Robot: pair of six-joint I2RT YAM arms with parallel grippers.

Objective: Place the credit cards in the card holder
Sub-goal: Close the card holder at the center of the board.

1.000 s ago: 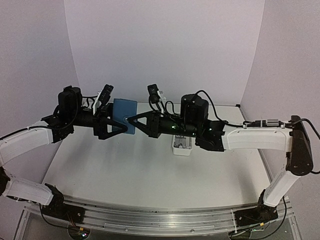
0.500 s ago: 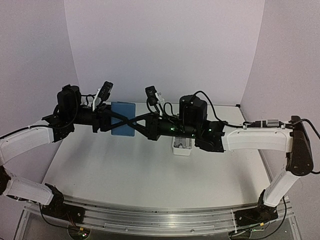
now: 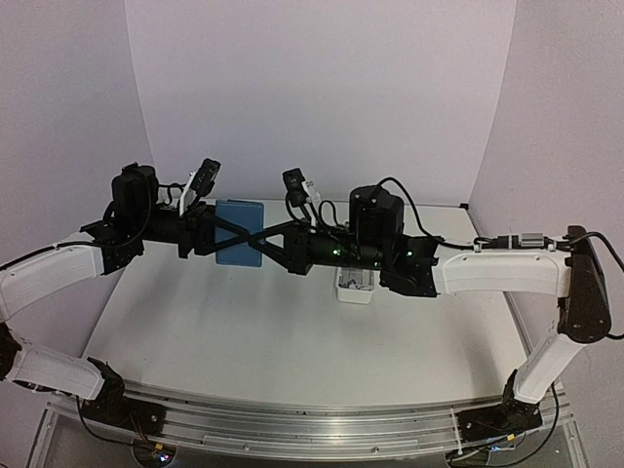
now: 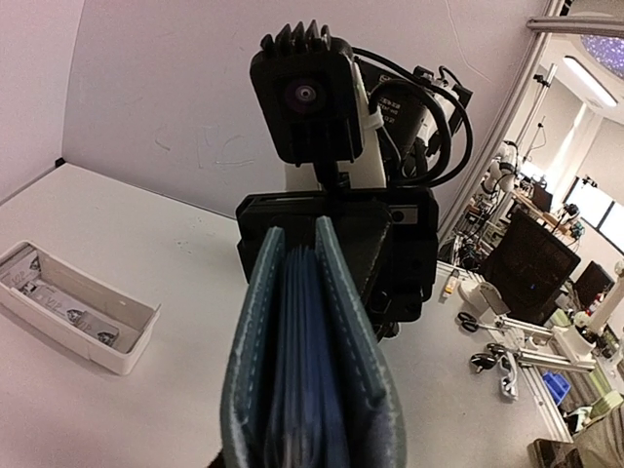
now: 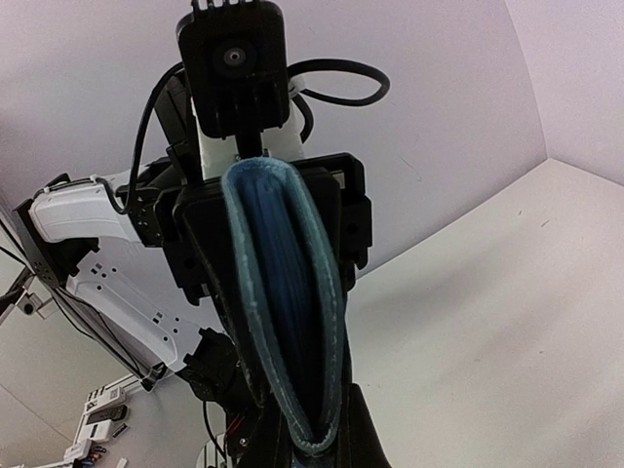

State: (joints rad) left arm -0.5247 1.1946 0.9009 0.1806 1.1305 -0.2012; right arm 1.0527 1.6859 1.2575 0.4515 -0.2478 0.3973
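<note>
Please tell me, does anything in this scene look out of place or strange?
Yes: the card holder is off the table. It hangs in the air between the left gripper and the right gripper, whose jaws pinch it from opposite ends. The white tray sits flat, and nothing looks spilled or damaged.

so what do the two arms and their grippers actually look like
The left arm and right arm have white shell segments joined by black joints. The left gripper and right gripper are black with tapering triangular fingers, each topped by a small black camera on a white bracket. Loose black cables loop along both wrists.
</note>
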